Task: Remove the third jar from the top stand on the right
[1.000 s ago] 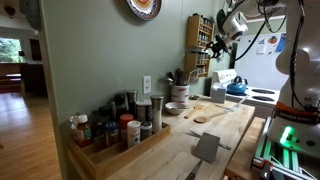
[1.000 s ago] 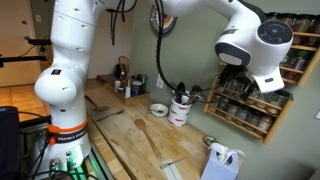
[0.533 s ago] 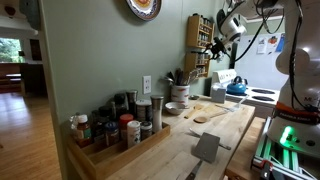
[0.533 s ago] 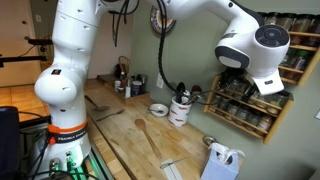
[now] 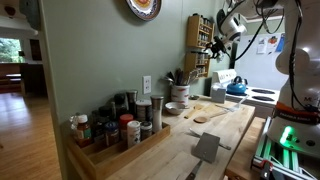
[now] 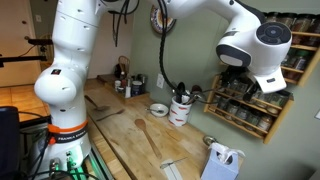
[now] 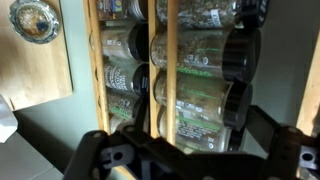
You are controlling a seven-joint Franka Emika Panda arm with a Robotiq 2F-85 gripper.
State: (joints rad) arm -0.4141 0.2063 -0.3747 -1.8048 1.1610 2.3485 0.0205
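The tall narrow light-wood spice rack [image 5: 199,45] hangs on the green wall, with several tiers of small black-lidded jars; it also shows in an exterior view [image 6: 268,95]. My gripper [image 5: 213,44] is held close in front of the rack's upper tiers, and in an exterior view [image 6: 234,76] the wrist hides its fingers. The wrist view is turned sideways: wooden rails [image 7: 160,70] cross the jars. A glass jar with a black lid [image 7: 195,105] lies in the rack beyond my spread dark fingers [image 7: 185,150]. The fingers look open and hold nothing.
A low wooden crate of larger spice bottles [image 5: 118,152] stands on the butcher-block counter [image 5: 175,150]. A white utensil holder [image 6: 181,110], a small bowl [image 6: 158,109], a wooden spoon [image 6: 150,135] and a metal spatula [image 5: 207,148] are there too, and a blue kettle [image 5: 237,88] is on the stove.
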